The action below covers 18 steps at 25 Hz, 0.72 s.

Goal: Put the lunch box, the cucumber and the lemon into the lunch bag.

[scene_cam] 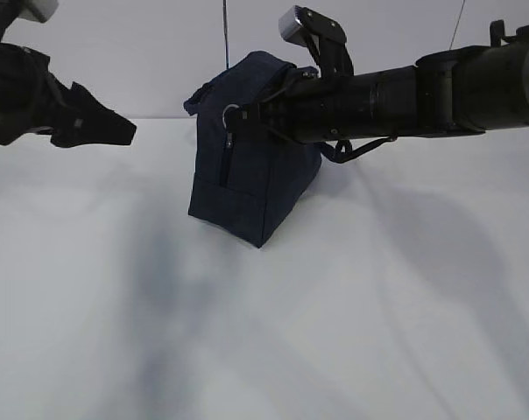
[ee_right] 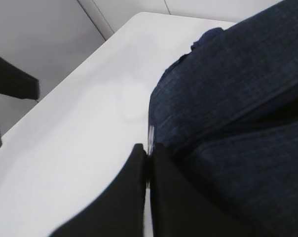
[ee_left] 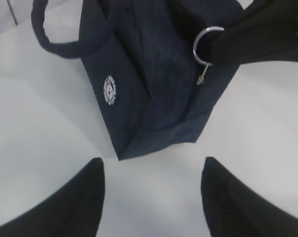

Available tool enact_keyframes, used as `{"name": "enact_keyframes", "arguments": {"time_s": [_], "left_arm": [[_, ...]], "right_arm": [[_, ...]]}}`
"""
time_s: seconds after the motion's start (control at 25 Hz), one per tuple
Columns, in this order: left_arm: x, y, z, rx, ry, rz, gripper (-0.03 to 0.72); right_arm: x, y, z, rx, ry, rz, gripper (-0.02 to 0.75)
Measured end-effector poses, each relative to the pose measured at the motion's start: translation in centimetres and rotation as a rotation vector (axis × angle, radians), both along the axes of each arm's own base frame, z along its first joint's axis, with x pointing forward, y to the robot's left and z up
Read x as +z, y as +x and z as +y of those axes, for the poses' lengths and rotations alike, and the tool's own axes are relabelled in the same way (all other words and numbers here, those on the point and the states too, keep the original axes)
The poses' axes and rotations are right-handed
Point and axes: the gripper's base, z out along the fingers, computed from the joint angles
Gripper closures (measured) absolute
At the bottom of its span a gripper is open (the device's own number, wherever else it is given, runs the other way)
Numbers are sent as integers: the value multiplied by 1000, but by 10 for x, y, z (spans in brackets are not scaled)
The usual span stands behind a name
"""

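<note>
Pinching the silver ring pull in my right claw, fingers pressed tight, I hold the zipper at the top edge of the lunch bag, probably to work it. My left claw hangs open at nine o'clock from the bag, empty (ready to steady it, I'd guess). Lunch box, cucumber and lemon are nowhere in view.
</note>
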Motion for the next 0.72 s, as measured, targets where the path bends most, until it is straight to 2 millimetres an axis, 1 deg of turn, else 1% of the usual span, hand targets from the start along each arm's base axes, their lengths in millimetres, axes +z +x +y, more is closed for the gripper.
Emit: {"name": "enact_keyframes", "arguments": {"time_s": [0.16, 0.36, 0.52, 0.72], "left_arm": [[-10, 13, -5, -56, -26, -114, 253], [-29, 25, -16, -146, 14, -241, 253], [-46, 31, -30, -169, -2, -268, 253], [-61, 43, -37, -136, -63, -275, 253]], "right_arm": [[0, -1, 0, 8, -8, 3, 738], [0, -1, 0, 0, 4, 20, 738], [0, -1, 0, -2, 8, 26, 738], [0, -1, 0, -5, 12, 34, 738]]}}
